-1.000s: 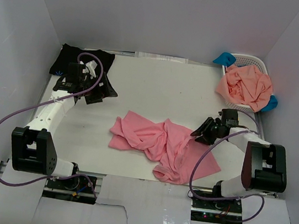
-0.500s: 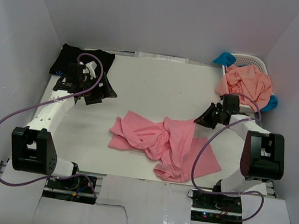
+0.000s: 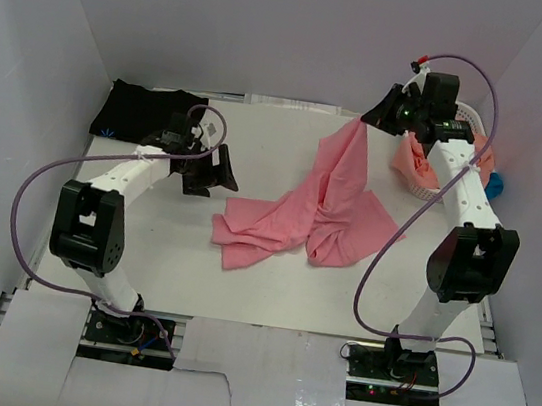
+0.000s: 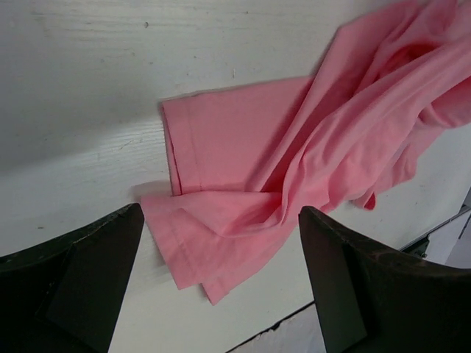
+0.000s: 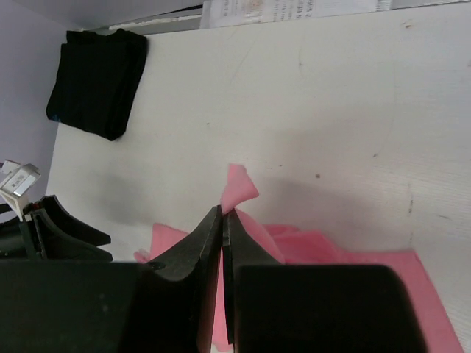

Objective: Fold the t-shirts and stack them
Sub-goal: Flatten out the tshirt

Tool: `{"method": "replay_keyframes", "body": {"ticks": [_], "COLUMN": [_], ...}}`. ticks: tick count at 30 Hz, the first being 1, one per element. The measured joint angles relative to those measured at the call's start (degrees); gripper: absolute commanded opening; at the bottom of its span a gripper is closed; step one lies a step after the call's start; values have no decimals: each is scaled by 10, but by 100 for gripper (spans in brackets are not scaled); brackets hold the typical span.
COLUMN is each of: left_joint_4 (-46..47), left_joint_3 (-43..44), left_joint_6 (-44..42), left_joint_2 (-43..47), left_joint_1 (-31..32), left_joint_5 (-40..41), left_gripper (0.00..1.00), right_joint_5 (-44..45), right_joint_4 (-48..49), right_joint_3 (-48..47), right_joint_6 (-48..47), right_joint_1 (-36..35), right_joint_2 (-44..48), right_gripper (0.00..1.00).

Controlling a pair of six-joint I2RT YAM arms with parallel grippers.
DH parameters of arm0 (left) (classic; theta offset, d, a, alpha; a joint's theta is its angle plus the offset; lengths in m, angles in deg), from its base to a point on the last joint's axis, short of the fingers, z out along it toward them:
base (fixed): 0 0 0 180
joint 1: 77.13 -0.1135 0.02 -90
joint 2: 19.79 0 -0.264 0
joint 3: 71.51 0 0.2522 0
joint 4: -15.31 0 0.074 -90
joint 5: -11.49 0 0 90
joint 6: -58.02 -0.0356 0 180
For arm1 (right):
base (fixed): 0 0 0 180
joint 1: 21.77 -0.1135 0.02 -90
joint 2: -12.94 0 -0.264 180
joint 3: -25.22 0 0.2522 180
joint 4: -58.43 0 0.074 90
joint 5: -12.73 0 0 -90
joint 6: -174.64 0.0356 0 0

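Now that the rose-pink t-shirt is pinched at one edge and hoisted, it no longer lies in the crumpled heap it made a second ago in the middle of the table. One end hangs in a long drape from a point just beside the basket. The other end trails on the table, further from the basket, with a hemmed edge lying flat there.

The right claw has snapped together on that raised edge, and its wrist view shows a pink tip of cloth poking out above the closed fingers. It has swung up from the table to level with the basket's rim.

The left claw has left the folded black t-shirt, which lies in the corner well away from the basket. It now hovers over the pink shirt's end farthest from the basket, jaws wide apart and empty.

A salmon-orange t-shirt and a blue one wait in the basket.

By my reading, spreading has begun and folding has not. The left claw looks placed to take the trailing hem so the shirt can be stretched flat.
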Motion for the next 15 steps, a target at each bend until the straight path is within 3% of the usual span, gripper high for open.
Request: {"method": "replay_keyframes", "body": {"ticks": [7,15], "left_joint_4": [-21,-44], "left_joint_3": [21,14], "left_joint_6": [5,9], "left_joint_2": [-68,-51], "left_joint_1": [26,33], "left_joint_5": [-6,-10], "left_gripper": [94,87], "right_joint_5": [42,51], "right_joint_4": [-37,-44], "right_joint_3": [40,72], "right_joint_6": [-21,-28], "right_joint_1": [19,24], "right_joint_2": [-1,-4], "right_gripper": [8,8]}}
